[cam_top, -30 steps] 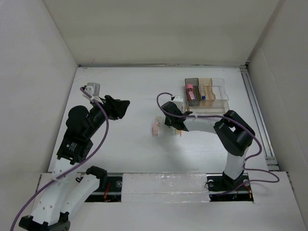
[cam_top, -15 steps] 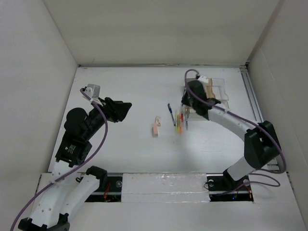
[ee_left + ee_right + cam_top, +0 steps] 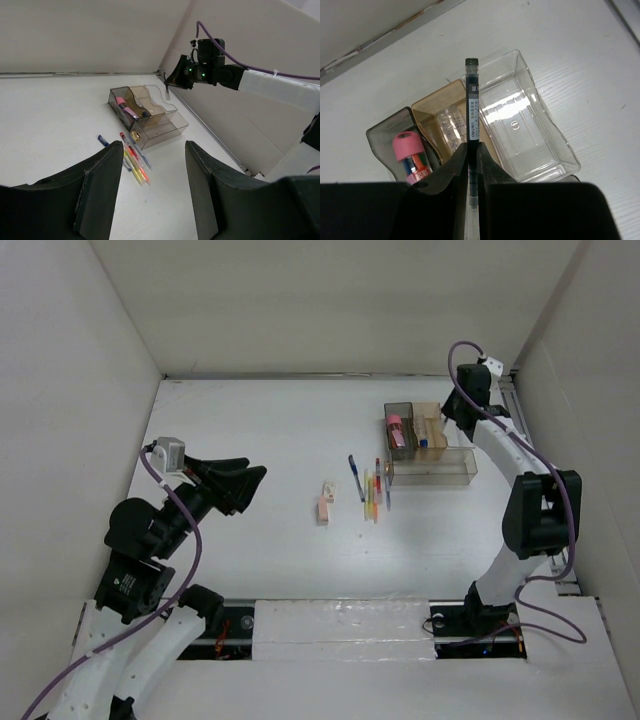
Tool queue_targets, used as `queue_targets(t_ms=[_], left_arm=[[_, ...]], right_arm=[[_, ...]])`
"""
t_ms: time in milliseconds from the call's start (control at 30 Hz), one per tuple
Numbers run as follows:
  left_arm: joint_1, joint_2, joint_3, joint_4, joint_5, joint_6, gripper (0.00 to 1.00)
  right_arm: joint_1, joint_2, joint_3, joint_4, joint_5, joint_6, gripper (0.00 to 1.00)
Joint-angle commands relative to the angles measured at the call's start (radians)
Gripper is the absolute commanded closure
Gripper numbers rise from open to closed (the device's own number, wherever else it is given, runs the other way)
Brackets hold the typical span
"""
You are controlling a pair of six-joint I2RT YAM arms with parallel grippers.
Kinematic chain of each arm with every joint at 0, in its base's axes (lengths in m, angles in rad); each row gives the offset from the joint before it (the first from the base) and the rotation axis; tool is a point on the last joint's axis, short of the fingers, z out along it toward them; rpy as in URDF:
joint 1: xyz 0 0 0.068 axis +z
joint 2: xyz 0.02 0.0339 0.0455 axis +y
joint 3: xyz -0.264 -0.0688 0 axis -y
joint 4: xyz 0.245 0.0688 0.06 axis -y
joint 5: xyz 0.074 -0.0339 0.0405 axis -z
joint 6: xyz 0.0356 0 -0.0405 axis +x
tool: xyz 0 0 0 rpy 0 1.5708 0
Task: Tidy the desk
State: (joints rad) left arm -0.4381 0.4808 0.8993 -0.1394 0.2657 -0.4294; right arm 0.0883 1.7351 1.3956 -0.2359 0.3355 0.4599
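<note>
One pen (image 3: pixel 471 90) has left the loose row (image 3: pixel 372 490) on the tabletop (image 3: pixel 270 420); right gripper (image 3: pixel 471 150), clamped on it, now hangs over the tray (image 3: pixel 570 160). Left gripper (image 3: pixel 152 165) idle, jaws apart. Sorting partly done.

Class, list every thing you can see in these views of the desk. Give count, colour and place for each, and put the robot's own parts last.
desk: one, matte white, under everything
walls: white, upright around the desk
metal rail: one, silver, along the desk's right edge
organiser tray: one, clear with grey and amber compartments, back right of the desk
pink-capped item: one, pink, in the grey compartment
small blue item: one, blue, in the amber compartment
loose pens: several, count unclear; blue, red, yellow, orange; just left of the tray
small block: one, peach, left of the loose pens
black pen: one, black, gripped above the tray
left gripper: one, black, open and empty, desk's left side
right gripper: one, black, shut on the black pen
</note>
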Motion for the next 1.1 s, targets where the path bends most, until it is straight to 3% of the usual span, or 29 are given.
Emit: queue_targets(t_ms=[0,300,533,1067], left_arm=[[-0.02,-0.002,0.023,0.015,-0.023,0.023,0.51],[-0.04,-0.01,0.027,-0.005,-0.059,0.041,0.51],[-0.04,0.002,0.021,0.003,-0.042,0.041,0.5],[-0.04,-0.001,0.018,0.003,-0.045,0.043,0.5]], right_arm=[[-0.013,-0.037,0.014,0.093,0.013,-0.111,0.92],[-0.013,0.032,0.002,0.168,0.224,-0.3,0.91],[0.04,0.138,0.025,0.17,0.364,-0.331,0.92],[0.117,0.241,0.022,0.162,0.47,-0.305,0.9]])
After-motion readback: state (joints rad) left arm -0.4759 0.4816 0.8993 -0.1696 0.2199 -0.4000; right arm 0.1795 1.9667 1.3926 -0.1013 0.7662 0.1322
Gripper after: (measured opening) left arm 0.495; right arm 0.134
